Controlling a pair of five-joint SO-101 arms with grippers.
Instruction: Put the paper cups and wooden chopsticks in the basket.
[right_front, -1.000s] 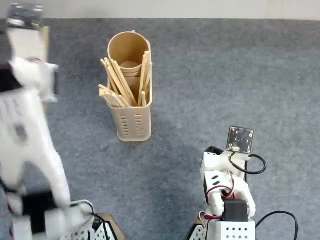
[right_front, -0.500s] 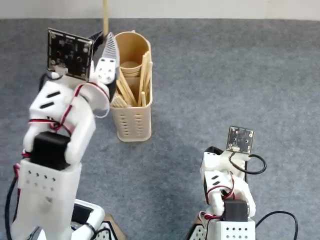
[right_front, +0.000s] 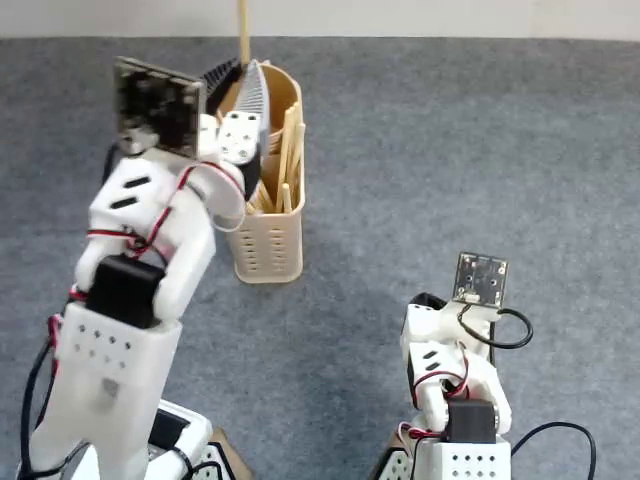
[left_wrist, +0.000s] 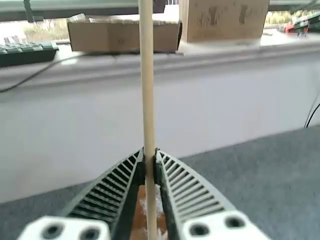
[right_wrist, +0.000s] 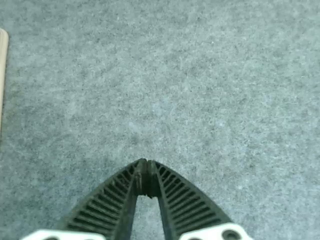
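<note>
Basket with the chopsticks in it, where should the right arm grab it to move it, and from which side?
Probably the perforated wall of the basket, claw coming from the arms' side and pinching across its width. It stands upright with that wall bare, while its mouth is crowded by chopsticks and the left claw, shut on one chopstick, hangs above it.

Fixed camera looks down; wrist cameras probably share its carpet (right_front: 450, 150).

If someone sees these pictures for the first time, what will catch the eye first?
The left gripper is shut on one upright chopstick, over the basket, which is already packed with sticks. Next comes the right gripper, shut and empty over the grey mat.
</note>
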